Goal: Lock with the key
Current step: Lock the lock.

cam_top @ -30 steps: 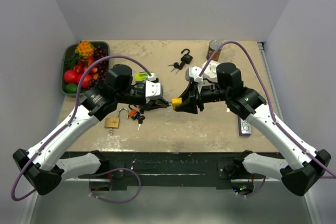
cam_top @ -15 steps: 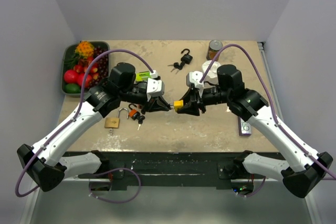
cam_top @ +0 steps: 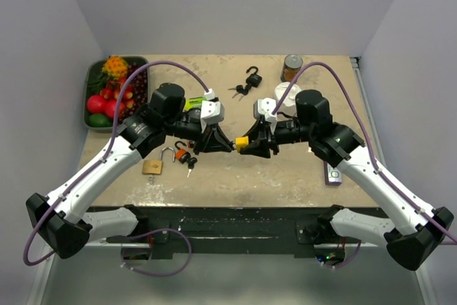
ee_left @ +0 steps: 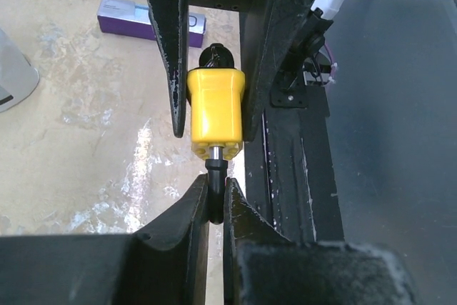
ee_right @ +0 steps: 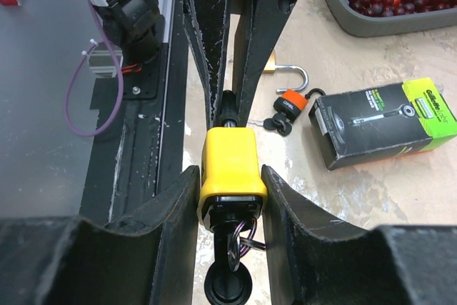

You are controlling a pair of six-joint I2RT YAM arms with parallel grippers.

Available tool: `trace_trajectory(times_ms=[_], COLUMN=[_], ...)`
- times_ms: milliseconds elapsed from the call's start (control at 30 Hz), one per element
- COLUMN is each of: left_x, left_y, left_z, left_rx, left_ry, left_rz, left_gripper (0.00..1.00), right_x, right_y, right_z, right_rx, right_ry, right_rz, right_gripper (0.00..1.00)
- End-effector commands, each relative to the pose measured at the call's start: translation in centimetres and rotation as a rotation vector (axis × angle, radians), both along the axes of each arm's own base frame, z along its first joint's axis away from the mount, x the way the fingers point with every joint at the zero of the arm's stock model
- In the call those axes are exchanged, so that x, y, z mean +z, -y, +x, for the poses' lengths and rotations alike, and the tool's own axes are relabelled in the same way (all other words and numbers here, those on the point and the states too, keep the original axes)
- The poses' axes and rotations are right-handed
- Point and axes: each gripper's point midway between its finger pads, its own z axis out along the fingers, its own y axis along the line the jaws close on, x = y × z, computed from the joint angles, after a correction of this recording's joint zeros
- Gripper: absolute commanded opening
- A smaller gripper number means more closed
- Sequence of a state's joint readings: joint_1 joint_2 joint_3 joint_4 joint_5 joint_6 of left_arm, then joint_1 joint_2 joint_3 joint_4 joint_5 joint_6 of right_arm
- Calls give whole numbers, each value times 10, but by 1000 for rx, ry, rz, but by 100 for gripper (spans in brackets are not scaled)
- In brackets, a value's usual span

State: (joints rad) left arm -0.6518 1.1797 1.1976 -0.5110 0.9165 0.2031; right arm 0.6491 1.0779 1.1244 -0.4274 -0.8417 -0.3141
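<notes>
A yellow padlock (cam_top: 242, 141) hangs in the air between the two arms. My right gripper (ee_right: 230, 191) is shut on its yellow body (ee_right: 230, 166). A black-headed key (ee_right: 228, 287) on a wire ring sticks out of the lock's key end, toward the right wrist. At the lock's other end, the black shackle (ee_left: 216, 194) is pinched between the fingers of my left gripper (ee_left: 216, 203), which is shut on it. From above, the left gripper (cam_top: 228, 145) and the right gripper (cam_top: 248, 143) meet tip to tip over the table's front middle.
On the table lie a brass padlock (cam_top: 152, 166), an orange padlock with keys (cam_top: 183, 153) and a black padlock (cam_top: 253, 76). A razor box (cam_top: 193, 103), a fruit tray (cam_top: 94, 76), a white cup (cam_top: 285, 93), a can (cam_top: 291, 67) and a purple box (cam_top: 332, 173) stand around.
The left gripper has moved slightly and still pinches the yellow padlock's shackle. The right gripper has kept hold of the lock body and shifted slightly.
</notes>
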Motion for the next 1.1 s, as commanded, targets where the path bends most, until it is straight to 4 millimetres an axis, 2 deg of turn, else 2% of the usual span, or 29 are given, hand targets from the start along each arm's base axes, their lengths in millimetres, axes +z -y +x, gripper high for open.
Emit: trace_trajectory(times_ms=[0, 200, 567, 700, 767, 800, 833, 867, 900, 933, 967, 1000, 1067], left_x=[39, 50, 56, 54, 47, 45, 44, 32, 27, 24, 11, 6, -5], left_y=[19, 27, 37, 35, 27, 22, 16, 4, -3, -10, -20, -25, -37], left_z=[-7, -8, -8, -9, -7, -4, -4, 7, 10, 11, 16, 17, 16], left_rx=[-75, -80, -85, -84, -64, -59, -63, -25, -16, -6, 11, 22, 32], left_ry=[34, 51, 37, 35, 40, 66, 65, 50, 45, 53, 76, 92, 121], left_rz=[-160, -211, -249, -238, -206, -200, -198, -172, -161, -154, -119, -103, -71], left_gripper=[0, 0, 0, 0, 0, 0, 0, 0, 0, 0, 0, 0, 0], right_x=[27, 29, 26, 23, 29, 21, 25, 21, 11, 14, 14, 14, 19], right_y=[-20, -36, -52, -54, -52, -48, -46, -43, -36, -33, -29, -21, -14], right_z=[-3, -17, -21, -21, -19, -14, -12, -10, -10, -9, -8, -7, -3], right_rx=[64, 109, 156, 153, 137, 90, 76, 70, 61, 53, 43, 22, -9], right_ry=[106, 76, 58, 43, 54, 34, 40, 46, 5, 11, 5, 1, 20], right_rz=[97, 130, 141, 128, 124, 80, 66, 36, -16, -22, -29, -39, -45], right_gripper=[0, 0, 0, 0, 0, 4, 10, 16, 31, 39, 48, 61, 67])
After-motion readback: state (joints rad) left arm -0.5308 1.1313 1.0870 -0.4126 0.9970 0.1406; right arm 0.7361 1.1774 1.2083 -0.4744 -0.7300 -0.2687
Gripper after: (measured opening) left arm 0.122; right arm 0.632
